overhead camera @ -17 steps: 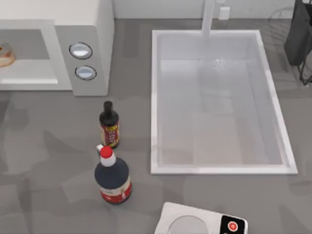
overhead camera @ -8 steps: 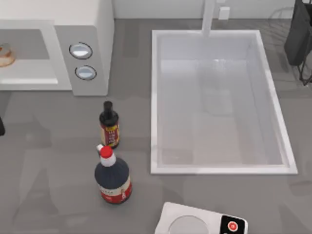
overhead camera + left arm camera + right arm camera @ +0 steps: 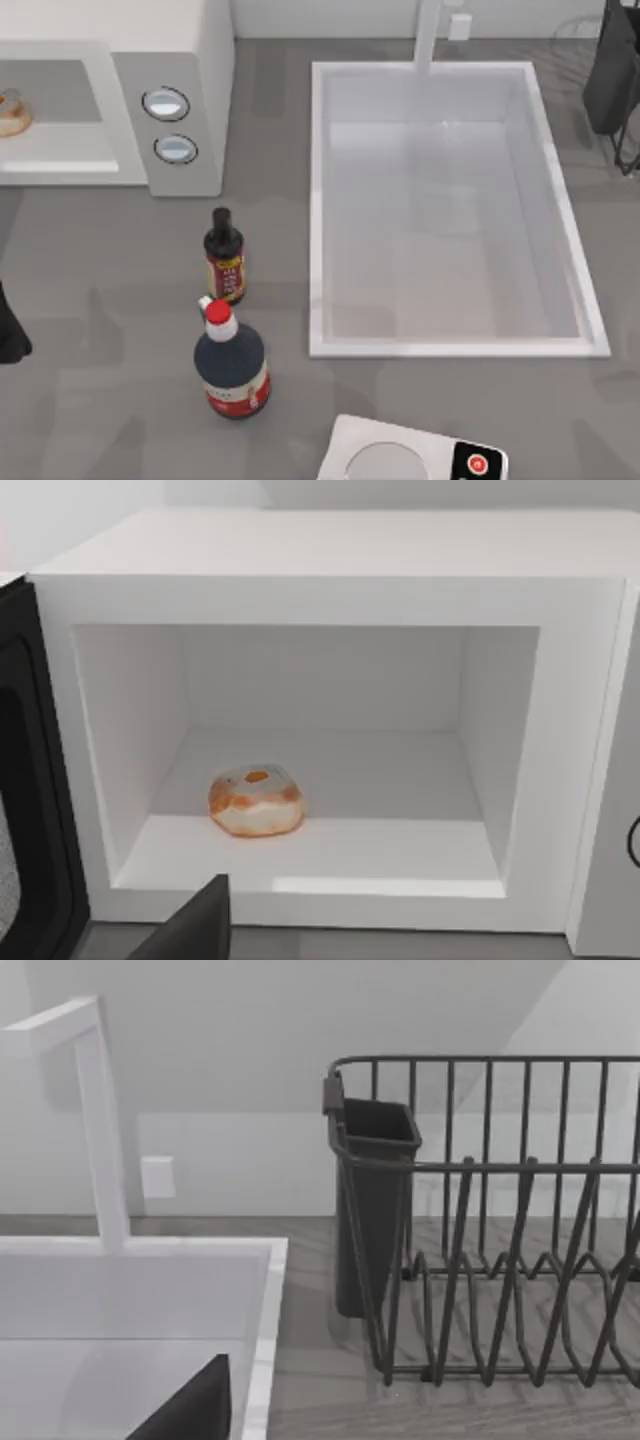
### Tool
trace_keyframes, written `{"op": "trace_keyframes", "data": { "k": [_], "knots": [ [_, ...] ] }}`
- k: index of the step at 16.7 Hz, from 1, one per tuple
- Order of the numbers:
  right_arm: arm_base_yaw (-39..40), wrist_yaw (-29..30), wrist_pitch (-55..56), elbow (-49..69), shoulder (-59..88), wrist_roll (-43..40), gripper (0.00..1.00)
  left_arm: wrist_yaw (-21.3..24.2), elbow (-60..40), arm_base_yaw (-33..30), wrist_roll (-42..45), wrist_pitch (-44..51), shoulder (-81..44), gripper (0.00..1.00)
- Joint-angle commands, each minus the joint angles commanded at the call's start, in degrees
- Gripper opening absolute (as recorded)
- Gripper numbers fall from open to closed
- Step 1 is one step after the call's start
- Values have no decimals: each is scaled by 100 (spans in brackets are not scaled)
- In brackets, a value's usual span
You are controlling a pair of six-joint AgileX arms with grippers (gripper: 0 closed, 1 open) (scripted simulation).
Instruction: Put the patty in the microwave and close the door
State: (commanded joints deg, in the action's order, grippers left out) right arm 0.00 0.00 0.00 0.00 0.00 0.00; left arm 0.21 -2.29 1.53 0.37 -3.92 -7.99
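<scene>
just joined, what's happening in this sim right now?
The patty already lies on the floor of the microwave, near the front of the cavity. The door is open, swung out beside the cavity, so closing it remains. The left gripper is at the table's left edge, in front of the microwave, holding nothing visible. The right arm is parked at the far right by the dish rack.
</scene>
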Motion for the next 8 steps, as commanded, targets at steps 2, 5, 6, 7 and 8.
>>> {"op": "trace_keyframes", "data": {
  "k": [2, 5, 6, 7, 8],
  "knots": [
    [0, 0, 0, 0, 0, 0, 100, -14, 147, -94, -24, 234, 499, 100],
    [0, 0, 0, 0, 0, 0, 100, -20, 229, -153, -37, 391, 798, 100],
    [0, 0, 0, 0, 0, 0, 100, -20, 229, -153, -37, 391, 798, 100],
    [0, 0, 0, 0, 0, 0, 100, -20, 229, -153, -37, 391, 798, 100],
    [0, 0, 0, 0, 0, 0, 100, -20, 229, -153, -37, 391, 798, 100]
  ]
}}
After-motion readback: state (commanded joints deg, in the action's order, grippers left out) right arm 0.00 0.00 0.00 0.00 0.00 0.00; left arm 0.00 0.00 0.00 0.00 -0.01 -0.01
